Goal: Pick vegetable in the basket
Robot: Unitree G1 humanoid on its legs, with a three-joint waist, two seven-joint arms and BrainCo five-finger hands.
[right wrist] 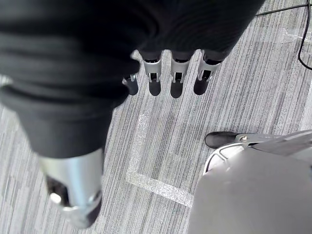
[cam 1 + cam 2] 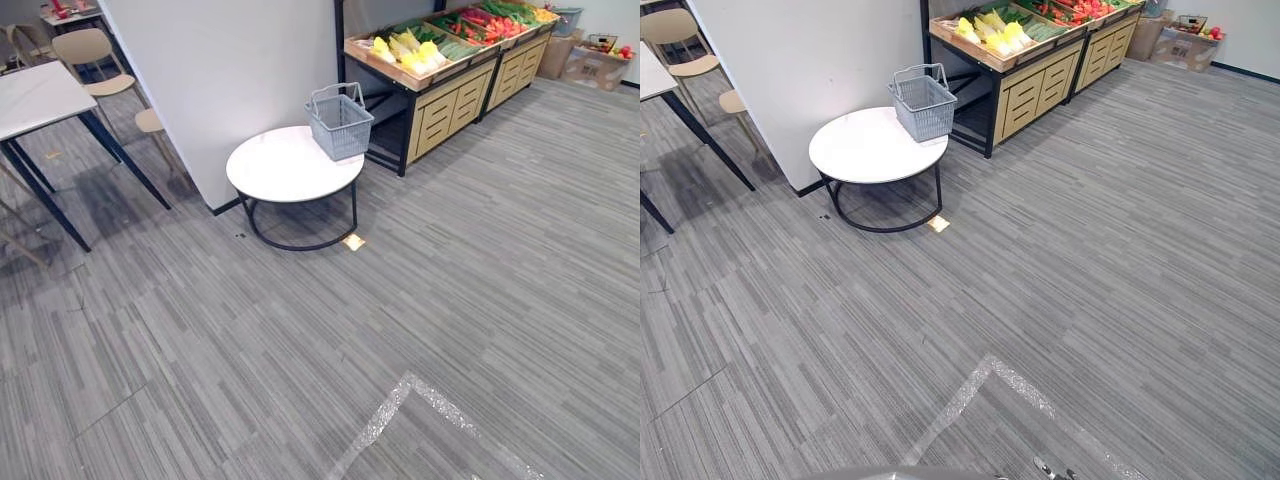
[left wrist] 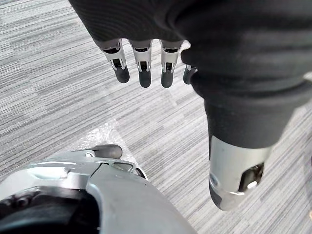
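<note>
A grey plastic basket (image 2: 340, 122) with its two handles raised stands upright on a round white table (image 2: 285, 170), just above the middle of the left eye view. It sits at the table's far right edge, close to a white wall (image 2: 220, 80) that takes up the upper middle of the frame. The table has a thin black frame. A small yellowish square (image 2: 353, 241) lies on the floor just beside its bottom ring.

The vegetables (image 2: 415, 50) are in the upper right corner, lying in the sloping wooden trays of a market stand (image 2: 445, 105) with pale drawer fronts. The yellow ones are nearest the basket, then green ones, then red ones further back. The stand is near the basket but apart from it, with a gap between them.

In the upper left corner are a white-topped table (image 2: 35, 95) on dark legs and a beige chair (image 2: 88, 48). Grey striped floor (image 2: 500, 280) covers the lower half of the frame. A pale strip of tape (image 2: 400, 398) crosses it at the bottom and bends into a corner.

In its own wrist view, the left hand (image 3: 145, 68) hangs above the striped floor. Its fingers are straight and a little apart, with the thumb off to one side, and it holds nothing. The right hand (image 1: 176, 78), in its own wrist view, hangs the same way over the taped corner, fingers straight and spread, with nothing in its grasp.
</note>
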